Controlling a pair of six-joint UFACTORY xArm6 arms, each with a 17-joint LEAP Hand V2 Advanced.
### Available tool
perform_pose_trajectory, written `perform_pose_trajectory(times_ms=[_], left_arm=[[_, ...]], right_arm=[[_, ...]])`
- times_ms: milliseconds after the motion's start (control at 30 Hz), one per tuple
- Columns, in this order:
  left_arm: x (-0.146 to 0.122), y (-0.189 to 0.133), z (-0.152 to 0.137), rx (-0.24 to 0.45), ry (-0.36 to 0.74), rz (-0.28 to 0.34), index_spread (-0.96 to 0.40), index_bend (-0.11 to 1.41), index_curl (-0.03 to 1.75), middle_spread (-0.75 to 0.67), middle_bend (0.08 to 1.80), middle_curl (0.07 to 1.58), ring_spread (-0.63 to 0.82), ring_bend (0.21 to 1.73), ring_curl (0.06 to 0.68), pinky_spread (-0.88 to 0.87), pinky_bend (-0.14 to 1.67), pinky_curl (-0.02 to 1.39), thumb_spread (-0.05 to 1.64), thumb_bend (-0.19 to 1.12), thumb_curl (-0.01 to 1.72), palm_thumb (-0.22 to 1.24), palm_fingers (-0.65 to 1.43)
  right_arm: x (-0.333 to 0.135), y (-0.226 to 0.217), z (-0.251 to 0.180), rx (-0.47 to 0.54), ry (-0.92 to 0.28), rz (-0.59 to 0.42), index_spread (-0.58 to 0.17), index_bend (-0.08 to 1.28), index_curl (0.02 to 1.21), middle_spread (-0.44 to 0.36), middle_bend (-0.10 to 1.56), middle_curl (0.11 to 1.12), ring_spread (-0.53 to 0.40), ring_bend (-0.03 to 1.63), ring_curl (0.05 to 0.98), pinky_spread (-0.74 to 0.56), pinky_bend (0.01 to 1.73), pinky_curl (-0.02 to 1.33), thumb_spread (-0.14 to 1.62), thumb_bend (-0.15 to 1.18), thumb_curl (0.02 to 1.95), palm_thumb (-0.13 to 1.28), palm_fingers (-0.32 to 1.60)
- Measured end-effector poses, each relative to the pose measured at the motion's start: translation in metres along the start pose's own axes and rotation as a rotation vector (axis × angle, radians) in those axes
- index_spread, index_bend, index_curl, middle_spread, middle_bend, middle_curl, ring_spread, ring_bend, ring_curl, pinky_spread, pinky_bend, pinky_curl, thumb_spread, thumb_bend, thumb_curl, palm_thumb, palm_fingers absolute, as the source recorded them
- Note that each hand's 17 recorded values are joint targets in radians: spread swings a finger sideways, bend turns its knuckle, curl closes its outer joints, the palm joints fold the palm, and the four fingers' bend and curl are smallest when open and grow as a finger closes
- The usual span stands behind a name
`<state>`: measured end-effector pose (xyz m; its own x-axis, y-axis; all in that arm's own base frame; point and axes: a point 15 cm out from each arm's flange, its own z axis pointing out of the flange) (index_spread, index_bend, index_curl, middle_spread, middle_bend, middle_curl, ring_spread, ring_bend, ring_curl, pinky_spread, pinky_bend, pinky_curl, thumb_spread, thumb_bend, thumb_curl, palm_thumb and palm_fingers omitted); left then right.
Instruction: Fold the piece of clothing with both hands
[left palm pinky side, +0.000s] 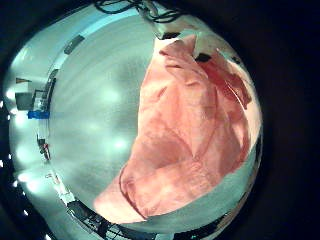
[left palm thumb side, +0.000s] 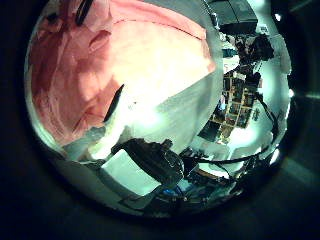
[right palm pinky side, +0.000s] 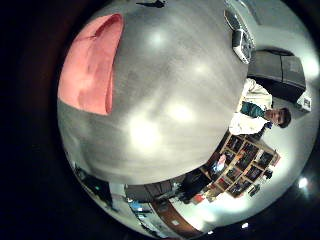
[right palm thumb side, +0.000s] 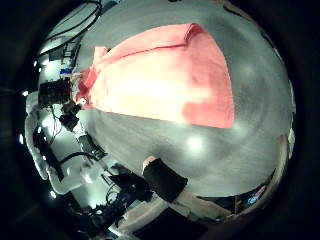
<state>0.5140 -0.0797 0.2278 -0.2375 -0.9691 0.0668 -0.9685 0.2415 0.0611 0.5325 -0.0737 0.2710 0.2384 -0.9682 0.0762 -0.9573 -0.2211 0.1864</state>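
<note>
A pink garment (right palm thumb side: 160, 80) lies flat on the grey table (right palm thumb side: 230, 160), folded over on itself. It fills much of the left little finger side palm view (left palm pinky side: 190, 130) and shows in the left thumb side palm view (left palm thumb side: 110, 60), close under my left hand. My left hand's fingers (left palm thumb side: 114, 103) reach out straight over the cloth, and their tips (left palm pinky side: 200, 45) are at the garment's edge. In the right thumb side palm view my left hand (right palm thumb side: 60, 95) is at the garment's far end. My right hand (right palm thumb side: 165, 180) hangs over bare table, away from the garment (right palm pinky side: 92, 62), with nothing in it.
Shelves and room clutter (right palm pinky side: 240, 160) lie beyond the table edge (right palm pinky side: 150, 185). A wide bare stretch of table (right palm pinky side: 170, 100) lies beside the garment under my right hand. Small objects (left palm pinky side: 40, 105) are past the table's edge.
</note>
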Motion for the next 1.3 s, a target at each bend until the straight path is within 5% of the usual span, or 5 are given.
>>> perform_pose_trajectory(times_ms=[400, 1000, 1300], left_arm=[[0.011, 0.003, 0.009, -0.027, -0.003, 0.019, -0.05, 0.19, 0.46, 0.05, 0.18, 0.35, 0.25, 0.60, 0.223, 0.34, 0.23, 0.34, 1.27, -0.01, 0.29, 0.52, 0.19], [0.004, 0.006, 0.023, -0.057, -0.004, 0.006, -0.06, 0.19, 0.45, 0.05, 0.18, 0.34, 0.25, 0.58, 0.222, 0.36, 0.20, 0.35, 1.26, -0.01, 0.29, 0.52, 0.21], [0.005, 0.005, 0.024, -0.062, -0.004, 0.009, -0.06, 0.19, 0.45, 0.05, 0.18, 0.33, 0.25, 0.57, 0.222, 0.36, 0.20, 0.35, 1.27, -0.01, 0.29, 0.53, 0.21]], right_arm=[[0.000, 0.010, 0.007, -0.049, -0.001, -0.008, -0.342, 0.15, 0.26, -0.038, 0.24, 0.35, 0.006, 0.48, 0.269, 0.25, 0.42, 0.32, 1.12, -0.02, 0.32, 0.35, 0.11], [-0.020, -0.005, 0.094, -0.232, 0.020, -0.075, -0.341, 0.15, 0.25, -0.004, 0.22, 0.35, 0.031, 0.44, 0.261, 0.26, 0.42, 0.31, 1.09, -0.02, 0.33, 0.40, 0.08], [-0.019, -0.007, 0.103, -0.262, 0.066, -0.090, -0.275, 0.16, 0.26, -0.013, 0.25, 0.36, 0.002, 0.46, 0.264, 0.24, 0.39, 0.30, 1.07, -0.02, 0.34, 0.47, 0.19]])
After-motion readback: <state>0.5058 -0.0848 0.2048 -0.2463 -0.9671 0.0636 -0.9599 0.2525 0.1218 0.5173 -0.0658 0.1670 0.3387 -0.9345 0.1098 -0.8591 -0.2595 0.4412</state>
